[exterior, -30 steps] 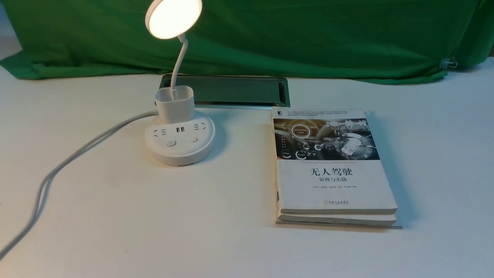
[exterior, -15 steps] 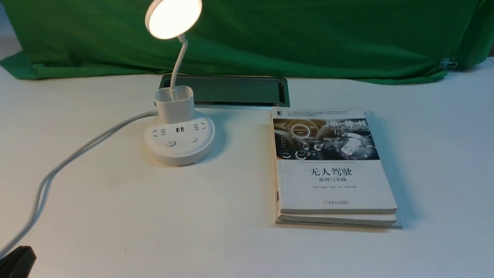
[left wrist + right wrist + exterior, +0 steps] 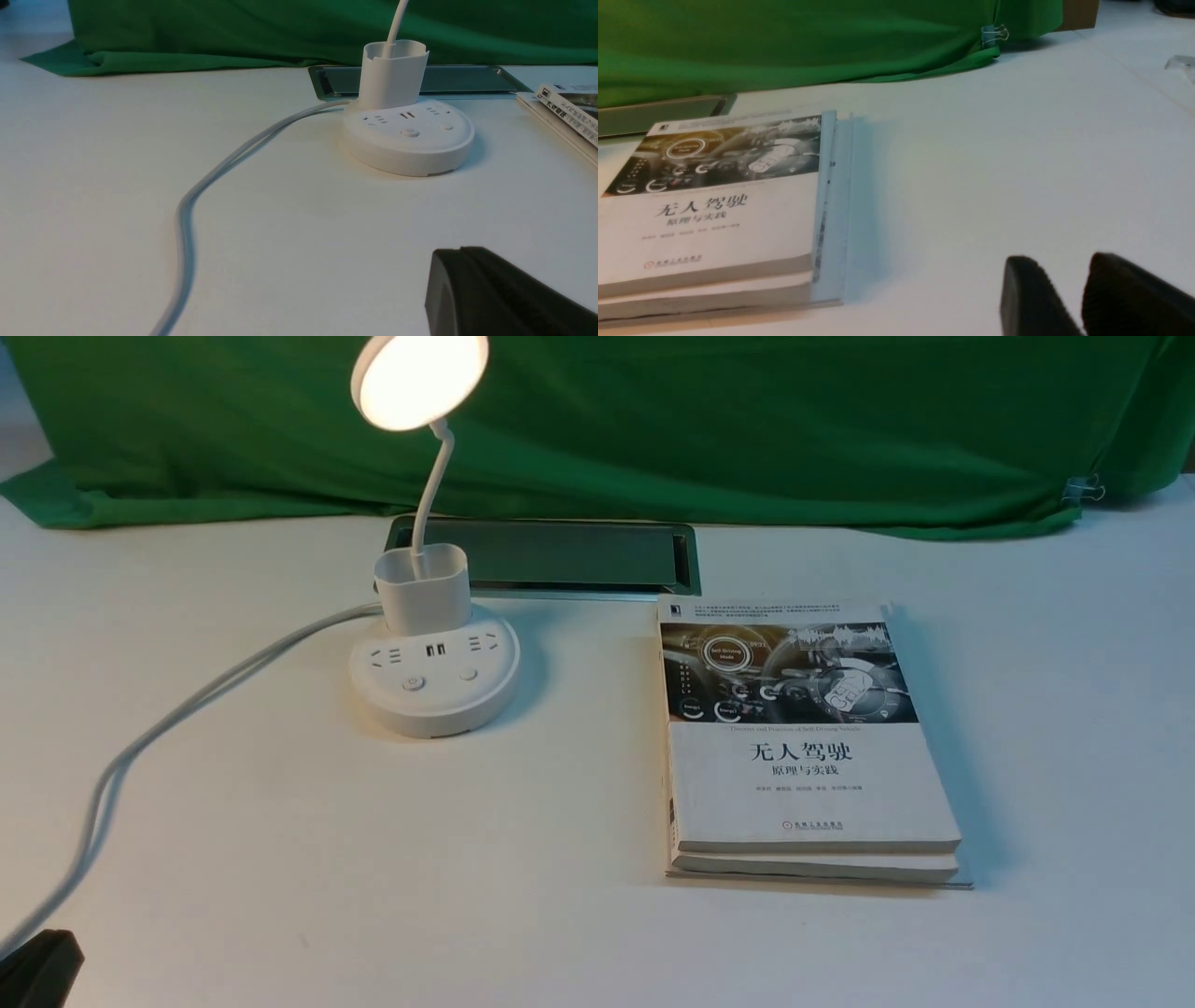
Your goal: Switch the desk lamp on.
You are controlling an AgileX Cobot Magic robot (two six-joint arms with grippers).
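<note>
- The lamp [image 3: 434,667] stands on the white table [image 3: 373,859], left of centre in the front view, its round base flat on the surface.
- Its disc head [image 3: 420,378] glows warm white, held up on a thin neck [image 3: 434,485] that rises out of a small cup [image 3: 423,586] at the back of the base.
- Two buttons [image 3: 414,683] sit on the near part of the base, with sockets behind them.
- A grey cord [image 3: 177,719] runs from the base across the table toward the near left corner.
- Two stacked books [image 3: 803,747] lie flat to the lamp's right, well apart from it.
- A green cloth [image 3: 747,420] hangs behind, and a metal tray [image 3: 569,555] is sunk into the table just behind the lamp.
- The left gripper [image 3: 495,294] shows only as a dark edge near the table's near left corner, far from the lamp; it is closed, holding nothing.
- The right gripper [image 3: 1078,298] hangs low over bare table, right of the books, its two fingers [image 3: 1027,294] close together with a narrow gap between, holding nothing.
</note>
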